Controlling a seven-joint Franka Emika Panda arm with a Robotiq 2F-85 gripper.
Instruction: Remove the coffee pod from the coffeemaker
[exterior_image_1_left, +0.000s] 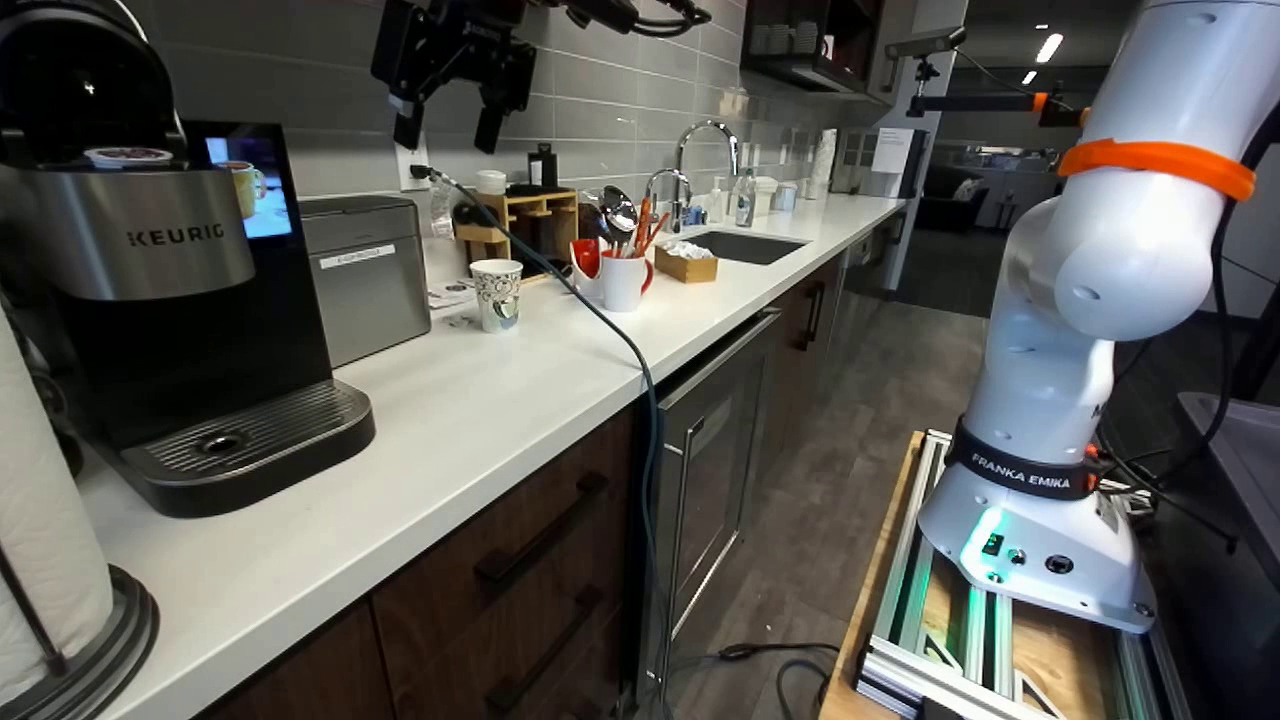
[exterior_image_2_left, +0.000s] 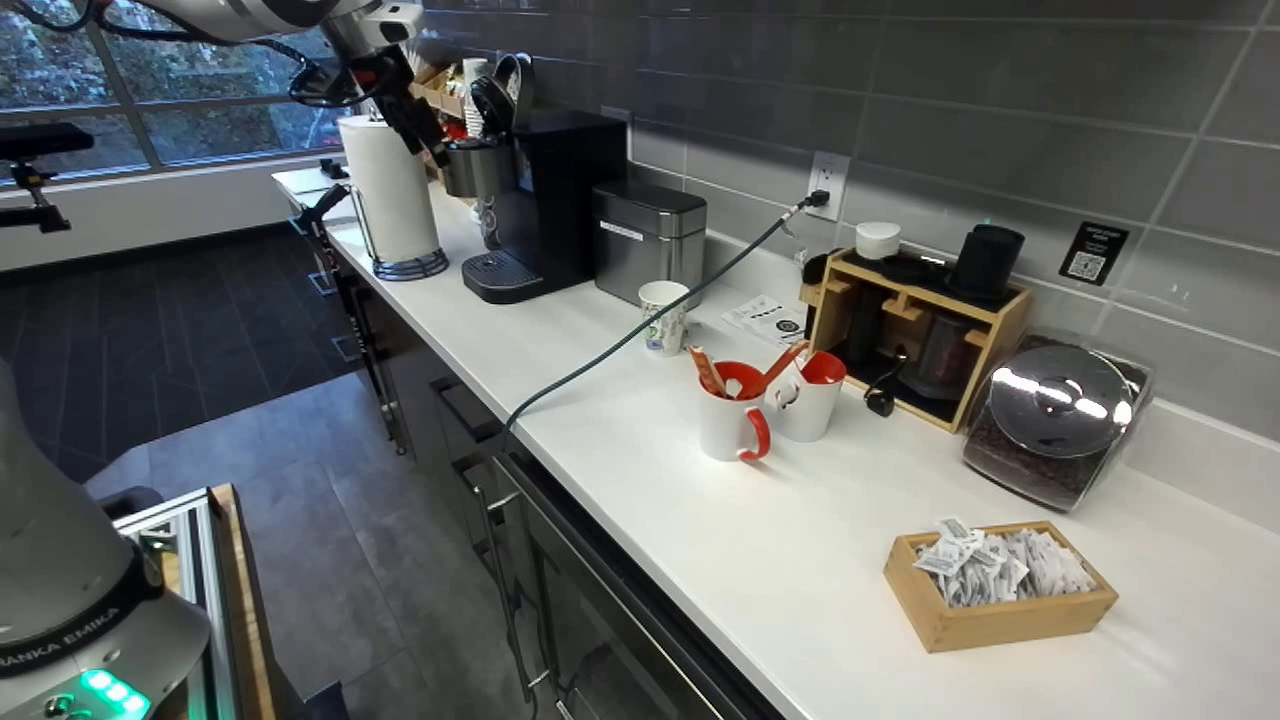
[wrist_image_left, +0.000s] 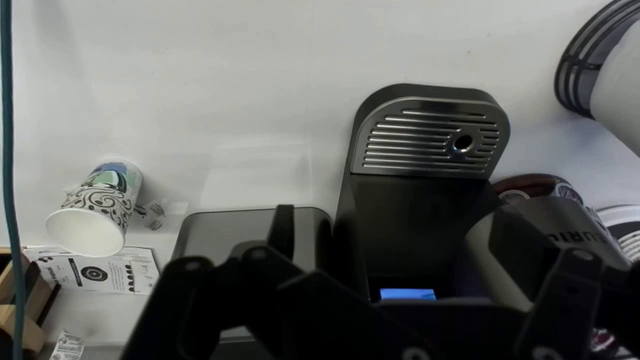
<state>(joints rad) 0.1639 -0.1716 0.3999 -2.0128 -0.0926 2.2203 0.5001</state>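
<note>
The black coffeemaker (exterior_image_1_left: 215, 340) with its silver Keurig band stands on the counter, its black head raised. The pale coffee pod (exterior_image_1_left: 128, 157) sits in the top of the machine, its dark-printed lid and white rim showing. My gripper (exterior_image_1_left: 448, 135) is open and empty, high in the air, its fingers pointing down. In an exterior view the gripper (exterior_image_2_left: 430, 150) appears beside the upper front of the coffeemaker (exterior_image_2_left: 570, 190). In the wrist view the open fingers (wrist_image_left: 400, 225) frame the coffeemaker's dark front (wrist_image_left: 420, 220). A red-white patch shows at lower right; I cannot tell if it is the pod.
A grey boxy appliance (exterior_image_1_left: 365, 280) stands beside the coffeemaker. A paper towel roll (exterior_image_2_left: 390, 190) stands on its other side. A paper cup (exterior_image_1_left: 497, 295), mugs (exterior_image_2_left: 735, 420) and a wooden organizer (exterior_image_2_left: 915, 330) are farther along. A cable (exterior_image_1_left: 600, 310) crosses the counter.
</note>
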